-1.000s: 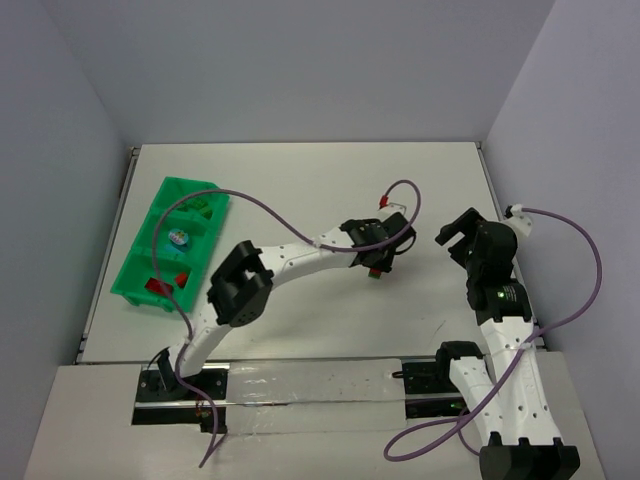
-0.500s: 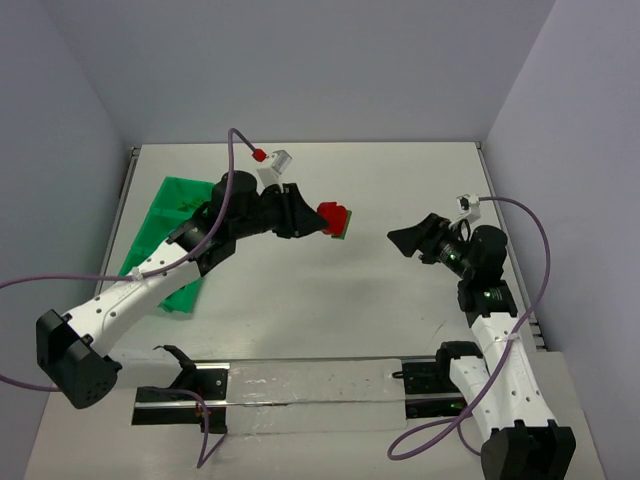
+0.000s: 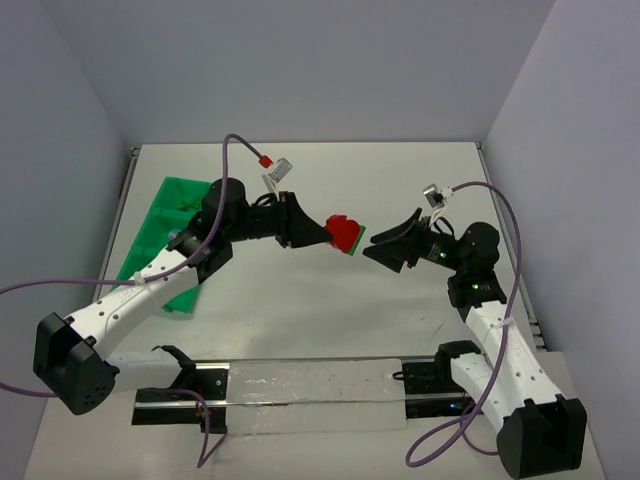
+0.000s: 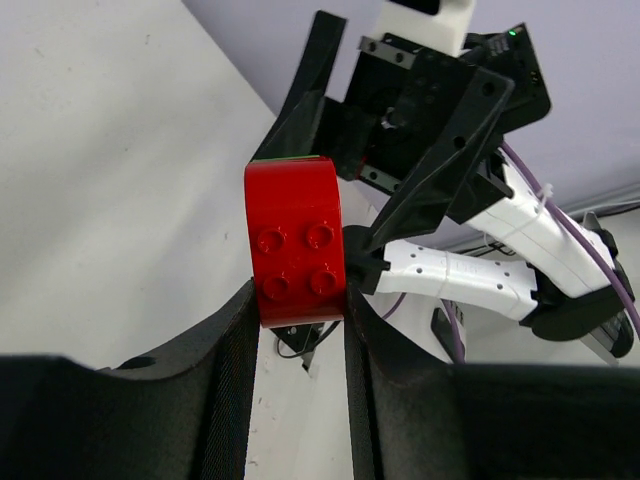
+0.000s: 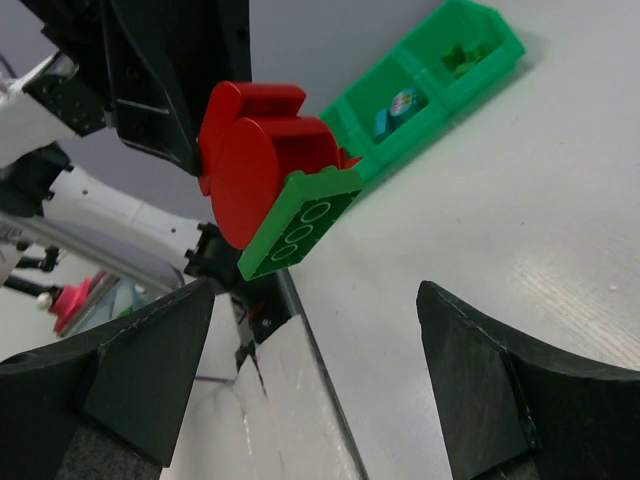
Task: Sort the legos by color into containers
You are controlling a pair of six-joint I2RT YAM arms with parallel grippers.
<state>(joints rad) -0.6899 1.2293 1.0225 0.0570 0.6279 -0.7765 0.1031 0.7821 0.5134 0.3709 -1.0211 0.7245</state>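
Note:
My left gripper point(image 3: 325, 234) is shut on a red brick point(image 3: 343, 232) that has a green brick point(image 3: 356, 241) stuck to its far face, held in the air above the table's middle. In the left wrist view the red brick point(image 4: 295, 240) sits clamped between my fingers. My right gripper point(image 3: 392, 243) is open, pointing at the bricks from the right, a short gap away. In the right wrist view the red brick point(image 5: 262, 165) and the green brick point(image 5: 300, 226) hang just beyond my open fingers. The green tray point(image 3: 160, 230) lies at the far left, partly hidden by the left arm.
In the right wrist view the tray point(image 5: 430, 75) holds a teal piece point(image 5: 398, 108) in one compartment and a green piece point(image 5: 460, 55) in another. A metal rail point(image 3: 300, 385) runs along the near table edge. Purple cables loop off both arms.
The left arm lifted the joined bricks off the table and swung them up. Both grippers have moved closer; the right one turned and reached toward the bricks.

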